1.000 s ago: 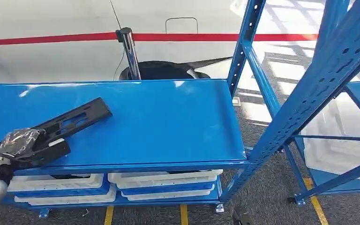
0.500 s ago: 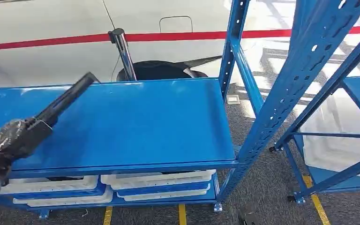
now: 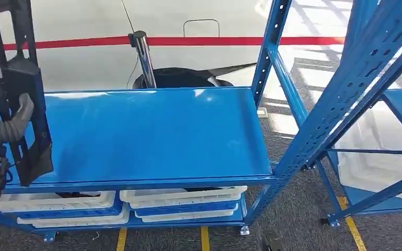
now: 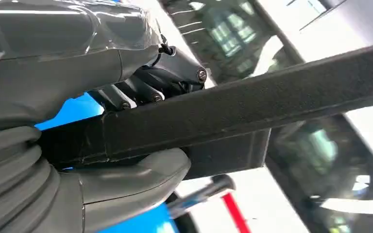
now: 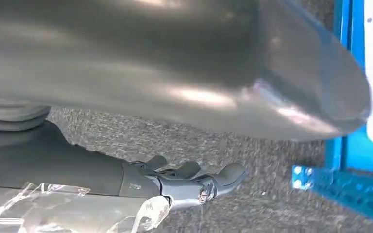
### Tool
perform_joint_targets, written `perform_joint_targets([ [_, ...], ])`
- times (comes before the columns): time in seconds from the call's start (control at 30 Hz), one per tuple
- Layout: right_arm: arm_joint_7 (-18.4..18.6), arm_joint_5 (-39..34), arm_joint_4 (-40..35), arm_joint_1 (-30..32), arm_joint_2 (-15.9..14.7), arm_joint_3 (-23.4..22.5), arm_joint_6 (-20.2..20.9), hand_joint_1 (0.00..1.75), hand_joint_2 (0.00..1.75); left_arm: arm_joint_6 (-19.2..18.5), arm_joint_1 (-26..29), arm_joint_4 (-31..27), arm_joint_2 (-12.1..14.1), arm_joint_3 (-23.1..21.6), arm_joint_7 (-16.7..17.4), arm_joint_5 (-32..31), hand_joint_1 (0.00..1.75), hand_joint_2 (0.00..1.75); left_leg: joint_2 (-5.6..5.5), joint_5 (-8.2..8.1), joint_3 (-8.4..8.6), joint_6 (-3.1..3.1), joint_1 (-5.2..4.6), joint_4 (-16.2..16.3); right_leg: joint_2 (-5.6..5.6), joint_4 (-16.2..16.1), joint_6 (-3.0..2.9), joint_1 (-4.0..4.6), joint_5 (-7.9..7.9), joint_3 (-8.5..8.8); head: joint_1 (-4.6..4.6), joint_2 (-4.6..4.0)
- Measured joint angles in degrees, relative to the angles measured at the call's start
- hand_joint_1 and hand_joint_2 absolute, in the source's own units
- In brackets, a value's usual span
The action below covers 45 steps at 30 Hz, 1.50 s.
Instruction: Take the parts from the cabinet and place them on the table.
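White trays (image 3: pixel 183 197) sit stacked on the lowest blue level, above grey carpet (image 3: pixel 293 219) marked with yellow floor lines (image 3: pixel 205 239). Behind stands a chrome post (image 3: pixel 144 55) holding a red belt (image 3: pixel 241 40), before what may be an aircraft wheel (image 3: pixel 180 78).

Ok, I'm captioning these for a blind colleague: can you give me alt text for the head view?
The robot's left hand holds a long black slotted part upright at the left edge, in front of a blue metal shelf. White trays sit on the level below, and blue rack uprights cross the right side over grey carpet.
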Motion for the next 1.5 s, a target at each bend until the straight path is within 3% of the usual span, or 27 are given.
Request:
perform_joint_targets([
  [0.03, -0.02, -0.15, 0.0, 0.0, -0.02, 0.07, -0.09, 0.0, 0.0, 0.31, -0.18, -1.03, -0.33, -0.02, -0.02, -0.17, 1.75, 1.75, 0.01, 0.08, 0.02, -0.16, 0.03, 0.05, 0.02, -5.89, -0.19, 0.0, 2.3, 3.22, 0.0, 0.0],
  [0.07, -0.04, -0.42, 0.0, 0.02, -0.02, 0.18, -0.11, 0.0, 0.0, 0.59, -0.47, -2.25, -0.63, 0.0, -0.02, -0.37, 1.75, 1.75, 0.01, 0.17, -0.23, -0.49, -0.31, 0.19, 0.15, -8.49, -0.49, 0.32, 2.31, 4.32, -0.02, 0.0],
  [0.2, -0.26, -0.55, 0.0, 0.09, 0.0, 0.59, -0.26, 0.0, 0.0, 1.44, -1.08, -5.38, -1.46, -0.33, 0.31, -2.12, 1.75, 1.75, 0.1, 1.02, -0.73, -1.81, 0.03, 0.03, 0.21, -8.62, -1.91, 0.69, 3.51, 3.36, -0.04, 0.0],
  [0.23, -0.24, -0.59, 0.0, 0.08, 0.02, 0.81, -0.26, 0.0, 0.0, 1.59, -1.06, -6.2, -1.66, -0.33, 0.52, -2.58, 1.75, 1.75, 0.05, -0.1, -1.23, -1.97, 0.42, 0.8, 0.09, -8.89, -2.51, 0.4, 4.09, 3.15, -0.04, 0.0],
  [0.27, -0.26, -0.59, 0.0, 0.08, 0.02, 0.87, -0.26, 0.0, 0.0, 1.64, -1.26, -6.58, -1.73, -0.33, 0.63, -2.78, 1.75, 1.75, 0.05, -2.57, -2.21, -2.22, 0.36, 3.09, 0.11, -8.87, -2.78, 0.4, 4.38, 2.68, -0.04, -0.02],
  [0.33, -0.26, -0.61, 0.0, 0.07, 0.0, 1.11, -0.28, 0.0, 0.0, 1.81, -1.54, -8.01, -2.1, -0.35, 0.68, -3.12, 1.75, 1.75, 0.03, -8.11, -5.14, -2.6, 0.48, 11.62, 0.1, -8.85, -3.22, 0.52, 5.0, 1.8, -0.13, 0.0],
  [0.4, -0.26, -0.96, 0.0, 0.08, -0.02, 1.31, -0.37, 0.0, 0.0, 1.92, -1.56, -8.87, -2.49, -0.46, 1.03, -3.12, 1.75, 1.75, 0.03, -10.97, -6.73, -2.7, 0.48, 18.16, 0.14, -8.77, -3.26, 0.7, 5.74, 0.8, -0.13, -0.02],
  [0.43, -0.26, -1.0, 0.0, 0.09, -0.02, 1.4, -0.41, 0.0, 0.0, 1.94, -1.56, -9.23, -2.69, -0.5, 1.07, -3.14, 1.75, 1.75, 0.03, -10.41, -5.8, -2.66, 0.47, 17.49, 0.17, -8.75, -3.23, 0.78, 6.12, 0.3, -0.11, 0.0],
  [0.47, -0.26, -1.05, 0.0, 0.08, -0.02, 1.49, -0.41, 0.0, 0.0, 1.97, -1.57, -9.57, -2.8, -0.5, 1.09, -3.19, 1.75, 1.75, 0.03, -8.82, -3.46, -2.49, 0.43, 14.01, 0.22, -8.74, -3.15, 0.81, 6.48, -0.14, -0.11, 0.0],
  [0.53, -0.28, -1.09, 0.0, 0.05, -0.02, 1.7, -0.41, 0.0, 0.0, 1.97, -1.79, -10.16, -2.86, -0.5, 1.2, -3.25, 1.75, 1.75, 0.03, -5.04, 3.34, -1.97, 0.3, 3.05, 0.33, -8.72, -2.78, 0.82, 7.12, -0.69, -0.11, 0.0],
  [0.57, -0.28, -1.13, 0.0, 0.03, -0.02, 1.75, -0.41, 0.0, 0.0, 1.97, -2.03, -10.55, -2.93, -0.48, 1.33, -3.32, 1.75, 1.75, 0.04, -5.43, 5.09, -1.58, -0.02, -0.81, 0.33, -8.65, -2.44, 1.02, 7.45, -0.98, -0.13, 0.0],
  [0.67, -0.35, -1.38, 0.0, 0.04, -0.11, 1.81, -0.41, 0.0, 0.0, 1.97, -1.93, -11.21, -3.04, -0.48, 1.46, -3.36, 1.75, 1.75, -0.1, -4.23, 4.03, -0.89, -0.56, -0.13, 0.19, -8.67, -1.64, 0.99, 8.46, -1.49, -0.04, -0.02],
  [0.73, -0.37, -1.48, 0.0, 0.04, -0.35, 1.88, -0.41, 0.0, 0.0, 1.94, -1.91, -11.36, -3.14, -0.5, 1.51, -3.36, 1.75, 1.75, 0.17, -3.04, 3.55, 0.04, 0.14, -0.53, 0.24, -8.31, -1.05, 0.88, 8.26, -2.01, -0.09, -0.02],
  [0.77, -0.35, -1.51, 0.0, 0.02, -0.39, 2.03, -0.44, 0.0, 0.0, 1.88, -2.0, -11.54, -3.19, -0.52, 1.53, -3.34, 1.75, 1.75, 0.15, -2.58, 3.02, 0.45, -0.02, -0.5, 0.24, -6.38, -0.72, 0.83, 5.62, -2.8, 0.11, -0.02],
  [0.83, -0.33, -1.51, 0.0, 0.09, -0.42, 2.25, -0.44, 0.0, 0.0, 1.84, -1.93, -11.86, -3.3, -0.55, 1.51, -3.36, 1.75, 1.75, 0.19, -1.65, 1.91, 0.85, -0.05, -0.48, 0.22, 2.72, -0.15, 0.51, -1.37, -5.6, 0.2, -0.02],
  [0.9, 0.02, -1.18, 0.0, 0.07, -0.42, 2.38, -0.65, 0.0, 0.0, 1.81, -1.91, -11.97, -3.45, -0.63, 1.49, -3.3, 1.75, 1.75, 0.19, -0.66, 0.56, 0.82, -0.11, -0.32, 0.22, 10.55, 0.22, 0.37, -4.55, -7.39, 0.2, 0.0],
  [0.97, 0.39, -1.05, 0.0, 0.05, -0.48, 2.51, -0.99, 0.0, 0.0, 1.79, -1.85, -11.99, -3.54, -0.68, 1.49, -3.19, 1.75, 1.75, 0.17, 0.25, -0.61, 0.62, -0.11, -0.23, 0.22, 8.27, 0.23, 0.29, -2.48, -4.34, 0.2, 0.0],
  [1.03, 1.0, -0.9, 0.0, -0.1, -0.87, 2.69, -1.75, 0.0, 0.0, 1.53, -1.91, -12.17, -3.54, -0.7, 1.49, -3.1, 1.75, 1.75, 0.09, 0.96, -1.56, 0.23, -0.07, -0.09, 0.22, -0.62, 0.08, 0.1, 0.27, 2.14, 0.2, 0.0],
  [1.07, 1.35, -0.72, 0.0, -0.34, -1.03, 2.93, -2.12, 0.0, 0.0, 1.29, -2.06, -12.28, -3.56, -0.7, 1.44, -2.99, 1.75, 1.75, 0.1, 1.32, -1.79, -0.1, -0.19, 0.04, 0.29, -5.62, 0.02, 0.02, 0.21, 6.05, 0.22, 0.0],
  [1.1, 1.6, -0.46, 0.0, -0.56, -1.38, 3.21, -2.38, 0.0, 0.0, 1.27, -2.29, -12.3, -3.58, -0.7, 1.35, -2.99, 1.75, 1.75, 0.19, 1.65, -2.29, -0.37, -0.44, 0.36, 0.49, -9.2, -0.23, 0.31, 0.1, 7.82, 0.2, 0.0],
  [1.17, 2.01, -0.35, 0.0, -0.85, -1.77, 3.52, -2.67, 0.0, 0.0, 1.03, -2.48, -12.3, -3.58, -0.77, 1.16, -2.95, 1.75, 1.75, 0.32, 2.76, -2.71, -1.07, -0.38, 0.18, 0.67, -8.87, -0.82, 0.43, 0.5, 6.85, 0.02, 0.0],
  [1.23, 2.34, -0.26, 0.0, -0.88, -2.1, 3.89, -3.05, 0.0, 0.0, 0.98, -2.33, -12.3, -3.6, -0.81, 1.11, -2.86, 1.75, 1.75, 0.34, 2.54, -3.38, -1.74, -0.06, 0.28, 0.43, -9.05, -2.07, 0.25, 1.63, 6.09, 0.02, -0.02],
  [1.3, 2.86, 0.07, 0.0, -0.9, -2.67, 4.04, -4.22, 0.0, 0.0, 0.92, -2.34, -12.28, -3.58, -0.81, 0.94, -2.73, 1.75, 1.75, 0.22, -3.13, -5.55, -2.25, 0.16, 5.53, 0.16, -9.02, -2.91, 0.3, 2.68, 4.82, -0.04, 0.0],
  [1.37, 3.56, 0.13, 0.0, -1.02, -3.6, 4.11, -4.68, 0.0, 0.0, 0.85, -2.33, -12.28, -3.6, -0.85, 0.7, -2.4, 1.75, 1.75, 0.22, -8.89, -8.43, -2.72, 0.19, 15.05, 0.11, -8.99, -3.14, 0.43, 3.85, 3.28, -0.07, -0.02],
  [1.4, 3.89, 0.22, 0.0, -1.08, -4.11, 4.15, -4.7, 0.0, 0.0, 0.76, -2.27, -12.28, -3.65, -0.92, 0.55, -2.01, 1.75, 1.75, 0.22, -9.91, -9.12, -2.78, 0.2, 18.66, 0.11, -8.94, -3.17, 0.52, 4.48, 2.4, -0.09, -0.02],
  [1.43, 4.09, 0.26, 0.0, -1.13, -4.5, 4.22, -4.7, 0.0, 0.0, 0.74, -2.12, -12.28, -3.67, -0.96, 0.44, -1.9, 1.75, 1.75, 0.21, -9.26, -8.64, -2.77, 0.19, 19.73, 0.12, -8.94, -3.14, 0.6, 5.12, 1.57, -0.07, -0.02],
  [1.5, 4.42, 0.26, 0.0, -1.14, -4.98, 4.39, -4.68, 0.0, 0.0, 0.74, -2.02, -12.28, -3.69, -0.96, 0.35, -1.72, 1.75, 1.75, 0.21, -5.54, -4.5, -2.56, 0.18, 15.27, 0.15, -8.87, -3.0, 0.71, 6.3, -0.05, -0.09, -0.02],
])
